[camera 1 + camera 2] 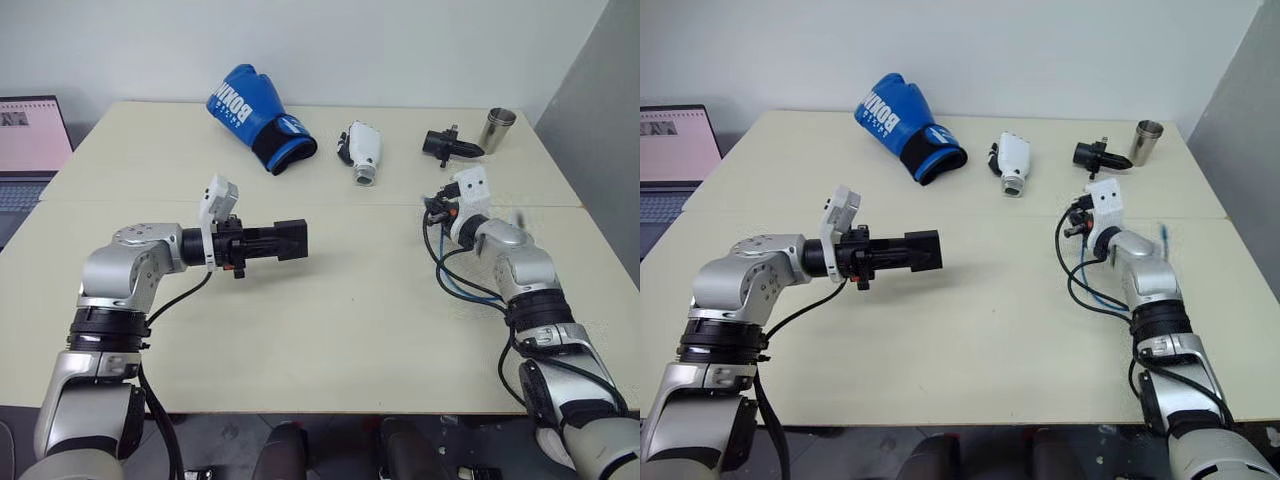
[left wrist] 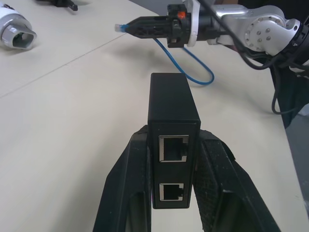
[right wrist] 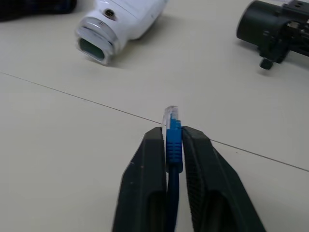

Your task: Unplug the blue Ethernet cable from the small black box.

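Four bystanders: boxing glove (image 1: 255, 115), white gadget (image 1: 361, 150), black gadget (image 1: 447, 145), steel cup (image 1: 496, 129)

Partial "BOXIN" on blue boxing glove (image 1: 258, 117)

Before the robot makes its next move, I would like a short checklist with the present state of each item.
1. Blue Ethernet cable out of the small black box: ok, both ports facing the left wrist camera are empty.
2. Left tool shut on the box: ok, a finger presses each side.
3. Right tool holding the cable by its plug end: ok, the clear plug sticks out past the fingertips.
4. Other end of the cable free: cannot tell; it loops down behind the right arm.
5. Table bare below the box for setting it down: ok.
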You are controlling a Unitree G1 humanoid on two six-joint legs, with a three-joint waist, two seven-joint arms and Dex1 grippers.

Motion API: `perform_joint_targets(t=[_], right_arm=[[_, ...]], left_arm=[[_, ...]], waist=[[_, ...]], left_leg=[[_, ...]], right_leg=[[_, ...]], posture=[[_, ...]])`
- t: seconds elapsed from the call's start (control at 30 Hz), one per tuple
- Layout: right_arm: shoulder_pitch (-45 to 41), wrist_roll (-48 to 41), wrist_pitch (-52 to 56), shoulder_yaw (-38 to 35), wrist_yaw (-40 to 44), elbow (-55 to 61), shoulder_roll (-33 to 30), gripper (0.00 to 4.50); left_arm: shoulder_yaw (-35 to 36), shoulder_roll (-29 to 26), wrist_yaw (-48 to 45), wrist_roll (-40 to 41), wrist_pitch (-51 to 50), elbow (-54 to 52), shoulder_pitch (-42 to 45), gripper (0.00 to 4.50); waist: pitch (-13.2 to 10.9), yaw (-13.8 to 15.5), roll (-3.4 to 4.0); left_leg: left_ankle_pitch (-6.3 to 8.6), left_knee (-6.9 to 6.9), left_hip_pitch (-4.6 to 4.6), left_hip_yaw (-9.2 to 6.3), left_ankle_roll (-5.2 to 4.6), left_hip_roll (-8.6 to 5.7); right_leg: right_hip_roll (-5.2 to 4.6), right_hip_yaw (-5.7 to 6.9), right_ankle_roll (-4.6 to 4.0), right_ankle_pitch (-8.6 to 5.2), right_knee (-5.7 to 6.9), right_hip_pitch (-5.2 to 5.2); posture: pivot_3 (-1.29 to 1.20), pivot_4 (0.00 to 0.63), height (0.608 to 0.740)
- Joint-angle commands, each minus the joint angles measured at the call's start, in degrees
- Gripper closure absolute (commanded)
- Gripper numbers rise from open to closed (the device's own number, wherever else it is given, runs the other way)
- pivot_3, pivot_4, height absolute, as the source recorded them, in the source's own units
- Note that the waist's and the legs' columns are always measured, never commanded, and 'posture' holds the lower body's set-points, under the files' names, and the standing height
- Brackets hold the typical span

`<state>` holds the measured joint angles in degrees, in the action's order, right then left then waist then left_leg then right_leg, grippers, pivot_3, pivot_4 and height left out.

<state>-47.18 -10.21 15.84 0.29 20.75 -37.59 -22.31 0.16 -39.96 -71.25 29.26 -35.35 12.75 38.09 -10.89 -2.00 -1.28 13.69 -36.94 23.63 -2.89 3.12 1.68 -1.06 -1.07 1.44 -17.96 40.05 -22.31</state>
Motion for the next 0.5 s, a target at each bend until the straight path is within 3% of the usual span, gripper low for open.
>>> perform_joint_targets(t=[0.03, 0.27, 0.4, 0.5], right_arm=[[-2.7, 0.3, -3.6, -2.5, -0.4, -1.7, 0.5, 2.95], [-0.3, -1.1, -3.7, -2.5, 4.8, 8.8, 0.0, 1.32], [4.6, -8.2, 2.6, 0.5, 17.4, 25.5, -0.5, 0.23], [9.8, -10.7, 8.0, 6.0, 24.4, 39.2, -2.7, 0.00]], left_arm=[[1.3, 0.4, 1.6, -0.5, 2.1, -2.1, 0.5, 3.70], [4.1, 3.6, 10.5, -3.8, 8.4, 1.1, 0.6, 3.70], [7.6, 7.0, 21.8, -8.5, 18.5, 7.2, 0.8, 3.70], [9.6, 8.5, 31.3, -13.5, 28.1, 14.5, -0.3, 3.70]], waist=[[0.0, -0.1, 0.00], [0.0, 0.0, 0.01], [0.0, 0.1, 0.01], [0.0, 0.1, 0.02]], left_leg=[[0.00, 0.00, 0.00, 0.01, 0.00, 0.00], [0.00, -0.04, 0.00, -0.04, 0.00, 0.01], [0.00, -0.04, 0.00, -0.05, 0.00, 0.01], [0.00, -0.04, 0.02, -0.07, -0.01, 0.02]], right_leg=[[0.00, -0.02, 0.00, 0.00, 0.00, -0.01], [-0.01, 0.02, 0.00, 0.00, 0.07, 0.00], [-0.01, 0.04, 0.00, 0.00, 0.07, 0.00], [-0.03, 0.07, 0.00, 0.00, 0.06, 0.00]], posture=[[0.00, 0.150, 0.740], [0.00, 0.150, 0.740], [0.00, 0.150, 0.740], [0.00, 0.150, 0.740]])
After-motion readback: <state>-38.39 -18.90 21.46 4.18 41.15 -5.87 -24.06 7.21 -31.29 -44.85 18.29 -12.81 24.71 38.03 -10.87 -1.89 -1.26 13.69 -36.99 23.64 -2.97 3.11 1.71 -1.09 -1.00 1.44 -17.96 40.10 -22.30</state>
